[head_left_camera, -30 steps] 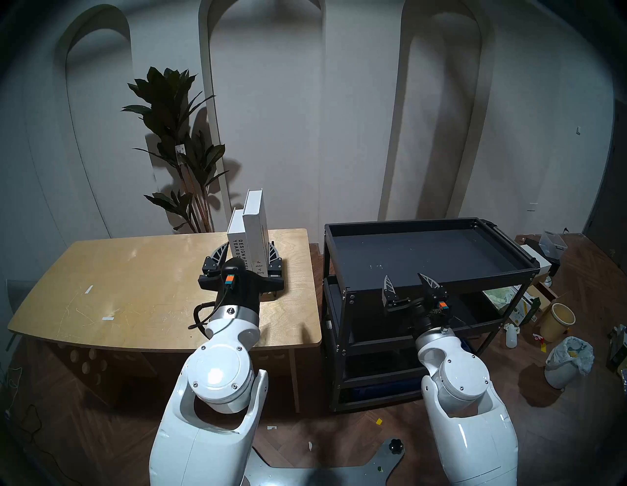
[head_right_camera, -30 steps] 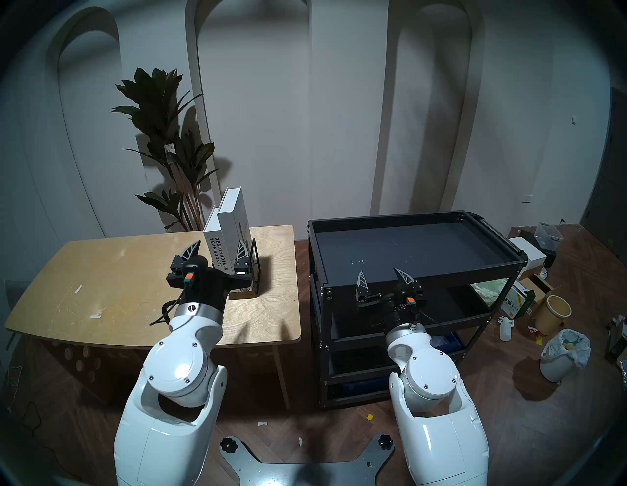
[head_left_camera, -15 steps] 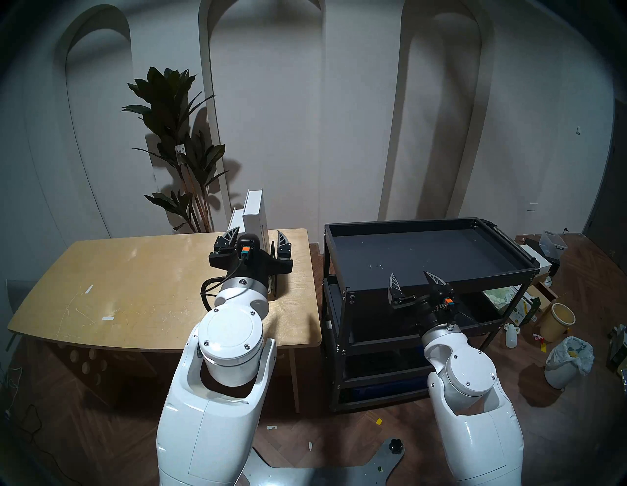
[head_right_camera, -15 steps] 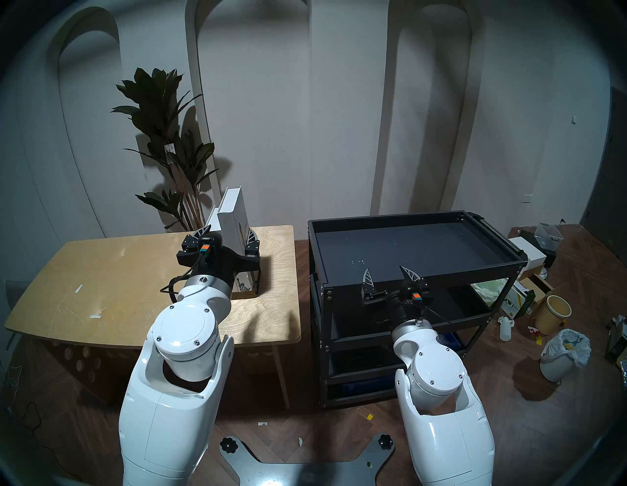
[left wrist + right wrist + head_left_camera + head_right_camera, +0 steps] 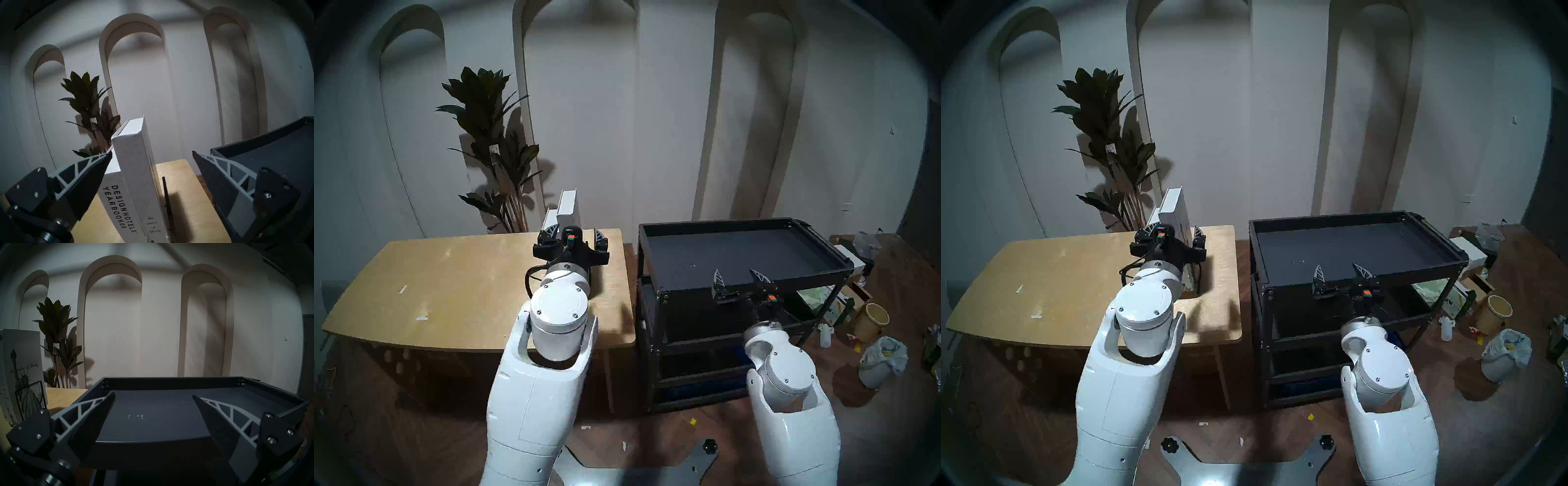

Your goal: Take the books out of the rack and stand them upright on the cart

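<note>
Two white books stand upright in the black wire rack (image 5: 167, 200) at the back right of the wooden table: a taller one (image 5: 569, 207) (image 5: 134, 161) (image 5: 23, 361) with a Statue of Liberty picture, and a shorter "DESIGNHOTELS YEARBOOK 09" (image 5: 550, 217) (image 5: 117, 203) on its left. My left gripper (image 5: 575, 232) (image 5: 152, 152) is open at their near edge, a finger on either side of the pair, holding nothing. My right gripper (image 5: 738, 276) (image 5: 153, 394) is open and empty over the front rim of the black cart (image 5: 738, 247), whose top tray is bare.
The wooden table (image 5: 449, 288) stands left of the cart, with a narrow gap between them. A tall potted plant (image 5: 490, 135) rises behind the books. Boxes, a yellow bucket (image 5: 872, 320) and a lined bin (image 5: 877, 363) clutter the floor on the right.
My left arm has reached forward, bringing the open gripper closer to the books. The right gripper has crept forward and rightward along the cart's front rim.
</note>
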{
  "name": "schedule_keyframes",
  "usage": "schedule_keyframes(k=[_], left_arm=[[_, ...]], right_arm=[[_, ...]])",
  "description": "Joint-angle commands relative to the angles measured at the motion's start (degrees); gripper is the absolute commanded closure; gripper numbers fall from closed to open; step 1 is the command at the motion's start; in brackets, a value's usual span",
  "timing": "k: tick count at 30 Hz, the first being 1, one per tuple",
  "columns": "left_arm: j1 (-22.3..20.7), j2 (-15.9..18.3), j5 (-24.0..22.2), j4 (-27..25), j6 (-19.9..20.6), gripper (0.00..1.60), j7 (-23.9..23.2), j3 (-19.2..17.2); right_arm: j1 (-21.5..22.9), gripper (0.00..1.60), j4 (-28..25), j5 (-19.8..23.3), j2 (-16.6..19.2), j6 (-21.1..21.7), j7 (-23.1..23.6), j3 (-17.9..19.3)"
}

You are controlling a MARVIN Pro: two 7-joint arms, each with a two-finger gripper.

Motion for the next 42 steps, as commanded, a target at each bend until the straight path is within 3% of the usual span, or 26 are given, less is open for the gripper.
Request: schedule_keyframes(k=[1, 14, 16, 28, 42], left_arm=[[-6.34, -1.31, 0.60, 1.73, 0.12, 0.00, 1.70, -0.93], [-12.46, -3.45, -0.96, 8.22, 2.31, 0.00, 3.95, -2.02], [-14.93, -4.51, -1.00, 10.51, 3.03, 0.00, 4.39, -2.45], [-20.11, -8.03, -1.87, 16.00, 5.04, 0.00, 5.59, -4.38], [-26.72, -9.20, -2.51, 23.54, 6.62, 0.00, 7.21, -6.64]], right_arm=[[-0.36, 0.00, -1.74, 0.19, -0.47, -0.62, -0.45, 0.19], [-1.12, 0.00, -2.10, 0.06, -0.49, -0.63, -1.30, 0.48], [-1.25, 0.00, -2.13, 0.02, -0.47, -0.60, -1.44, 0.52], [-1.78, 0.00, -2.21, 0.27, -0.46, -0.78, -2.01, 1.31], [-1.92, 0.00, -1.89, 0.70, -0.42, -1.06, -2.24, 1.72]])
